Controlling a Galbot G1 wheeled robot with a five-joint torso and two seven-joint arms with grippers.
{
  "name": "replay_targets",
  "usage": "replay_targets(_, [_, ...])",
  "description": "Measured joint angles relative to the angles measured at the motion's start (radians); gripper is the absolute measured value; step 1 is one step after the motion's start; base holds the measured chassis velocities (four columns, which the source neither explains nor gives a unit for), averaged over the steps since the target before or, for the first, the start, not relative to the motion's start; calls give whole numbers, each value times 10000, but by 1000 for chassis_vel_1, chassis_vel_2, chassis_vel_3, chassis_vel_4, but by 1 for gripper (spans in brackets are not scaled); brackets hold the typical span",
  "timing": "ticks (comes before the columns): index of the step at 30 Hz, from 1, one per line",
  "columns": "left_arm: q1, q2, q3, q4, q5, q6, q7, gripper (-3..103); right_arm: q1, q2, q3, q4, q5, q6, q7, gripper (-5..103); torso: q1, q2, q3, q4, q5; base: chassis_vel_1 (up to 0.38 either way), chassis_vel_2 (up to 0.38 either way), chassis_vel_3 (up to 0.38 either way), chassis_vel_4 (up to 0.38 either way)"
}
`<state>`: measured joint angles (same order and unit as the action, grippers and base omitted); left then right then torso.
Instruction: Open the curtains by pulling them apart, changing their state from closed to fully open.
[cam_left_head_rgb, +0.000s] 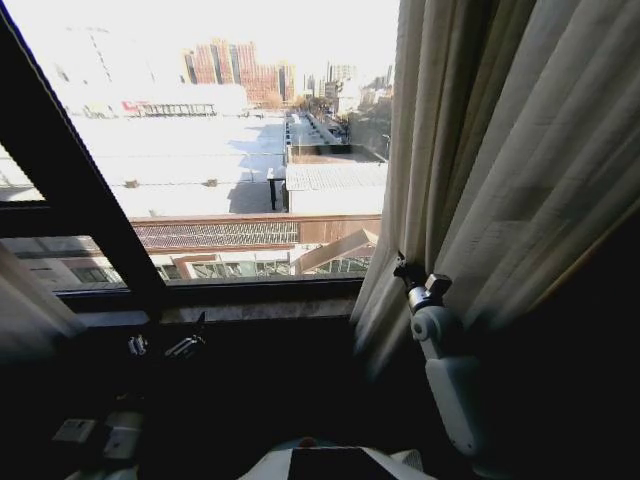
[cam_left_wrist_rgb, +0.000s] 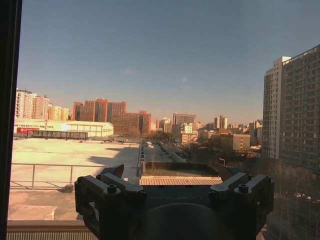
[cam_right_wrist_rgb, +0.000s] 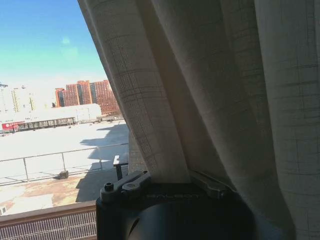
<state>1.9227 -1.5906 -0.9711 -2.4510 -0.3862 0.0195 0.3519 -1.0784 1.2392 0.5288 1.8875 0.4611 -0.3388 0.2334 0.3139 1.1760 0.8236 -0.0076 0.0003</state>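
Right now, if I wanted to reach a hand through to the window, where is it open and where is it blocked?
Open: the glass between the dark window frame and the right curtain, above the sill. Crowded: the right side, where the right gripper holds the bunched curtain. The left gripper sits low beneath the sill; a curtain edge hangs far left.

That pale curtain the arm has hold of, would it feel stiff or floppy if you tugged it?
Probably floppy: the curtain hangs in soft folds and bunches where the right gripper pinches it. Likely light too, since daylight glows through its weave. It would probably drag along, not slide free.

window frame (cam_left_head_rgb: 75, 190): dark | sill (cam_left_head_rgb: 250, 305): shadowed | outside: sunlit rooftops (cam_left_head_rgb: 200, 160), clear sky
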Motion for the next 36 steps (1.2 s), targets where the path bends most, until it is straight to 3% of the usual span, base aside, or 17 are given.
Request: replay_targets(36, [9, 0, -14, 1, -20, -51, 5, 100, -87, -43, 76, -11, -100, 214, -7, 0, 1, 0, 0, 0, -2, -357, -352, 358, 348])
